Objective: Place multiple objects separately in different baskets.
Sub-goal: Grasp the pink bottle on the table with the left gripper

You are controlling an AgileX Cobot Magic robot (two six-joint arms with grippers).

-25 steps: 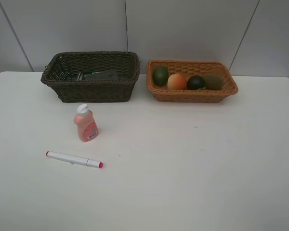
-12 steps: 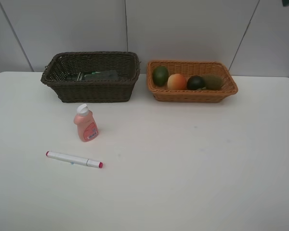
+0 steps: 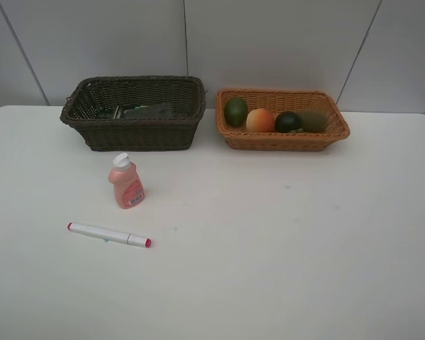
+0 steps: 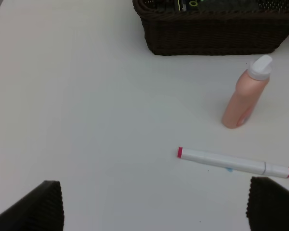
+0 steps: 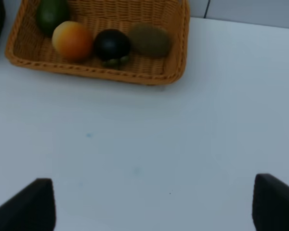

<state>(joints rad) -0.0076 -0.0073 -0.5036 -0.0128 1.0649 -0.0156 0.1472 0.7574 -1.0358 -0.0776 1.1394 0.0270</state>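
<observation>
The left gripper (image 4: 156, 207) has its fingers (image 4: 43, 207) spread wide and empty, with only bare table between them. The right gripper (image 5: 151, 204) is likewise released and grasps nothing. Neither arm appears in the high view. Directions below are read in that view from the centre of the table (image 3: 283, 255). The pink bottle (image 3: 126, 183) stands upright at about 9 o'clock. The white marker (image 3: 108, 234) lies flat at about 8 o'clock, near the bottle but apart from it. Both are outside the baskets. At 11 o'clock, the dark brown basket (image 3: 138, 134) holds a dark-green box (image 3: 149, 110); the other dark contents beside it cannot be identified. At 1 o'clock, the light tan basket (image 3: 283, 139) holds a row of four: green fruit (image 3: 236, 111), orange-red fruit (image 3: 260, 120), dark-green round fruit (image 3: 288, 122), kiwi (image 3: 314, 120). Assessment: fruit sorting appears complete. The bottle and marker are left, probably for the dark basket, on the left gripper's side.
</observation>
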